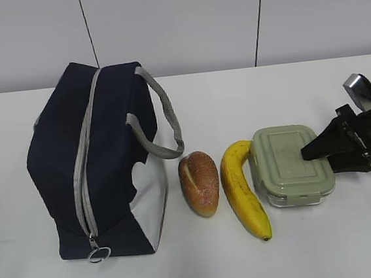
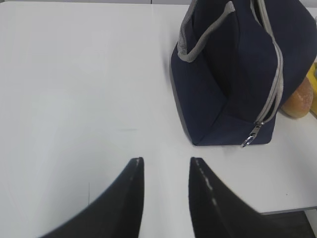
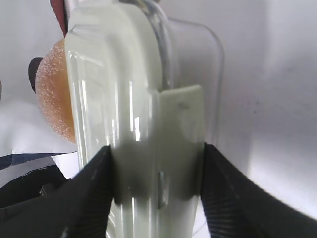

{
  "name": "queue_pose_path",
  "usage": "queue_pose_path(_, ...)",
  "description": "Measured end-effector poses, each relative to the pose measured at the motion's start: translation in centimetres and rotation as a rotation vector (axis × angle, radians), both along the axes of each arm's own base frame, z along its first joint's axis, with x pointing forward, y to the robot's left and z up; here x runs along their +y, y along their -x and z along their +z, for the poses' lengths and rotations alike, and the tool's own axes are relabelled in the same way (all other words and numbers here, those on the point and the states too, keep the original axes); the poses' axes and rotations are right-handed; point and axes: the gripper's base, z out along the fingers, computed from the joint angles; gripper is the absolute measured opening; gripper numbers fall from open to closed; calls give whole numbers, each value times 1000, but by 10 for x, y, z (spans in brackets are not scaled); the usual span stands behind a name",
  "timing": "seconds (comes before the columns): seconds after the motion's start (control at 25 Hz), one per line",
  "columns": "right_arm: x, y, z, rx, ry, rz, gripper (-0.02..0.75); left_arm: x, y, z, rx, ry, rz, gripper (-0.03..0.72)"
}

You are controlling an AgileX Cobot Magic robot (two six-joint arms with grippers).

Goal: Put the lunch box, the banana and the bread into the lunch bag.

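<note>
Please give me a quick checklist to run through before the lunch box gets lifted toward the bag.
1. Right tool around the lunch box: ok, its fingers sit on both sides of the lid clip in the right wrist view.
2. Grip firm: cannot tell, contact looks close but not certain.
3. Lunch bag open: not ok, the zipper runs closed to its ring pull.
4. Left tool free: ok, empty, over bare table near the bag.
5. Banana clear of the box: not ok, it lies right against the box's left edge.
6. Bread out of the way: ok.
</note>
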Motion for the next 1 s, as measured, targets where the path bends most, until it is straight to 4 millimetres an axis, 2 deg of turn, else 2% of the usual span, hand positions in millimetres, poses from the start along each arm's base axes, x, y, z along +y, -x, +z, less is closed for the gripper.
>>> queue_pose_path(0.2,-2,1,13,-2,46,-19,391,0,-3,0,22,0,0,239)
queue_pose_path(0.4,-2,3,39,-28,61,-45,391,0,-12,-1,90,0,-3,239)
queue_pose_path(0.64,-1,8,68,-50,82,-79,391,0,-25,12,202,-2,-12,239)
queue_pose_path(0.84,2,14,94,-76,87,-105,391,-1,-48,25,333,10,-28,248)
queue_pose_path(1.0,5,20,112,-89,90,-120,391,-4,-74,43,413,36,-46,302)
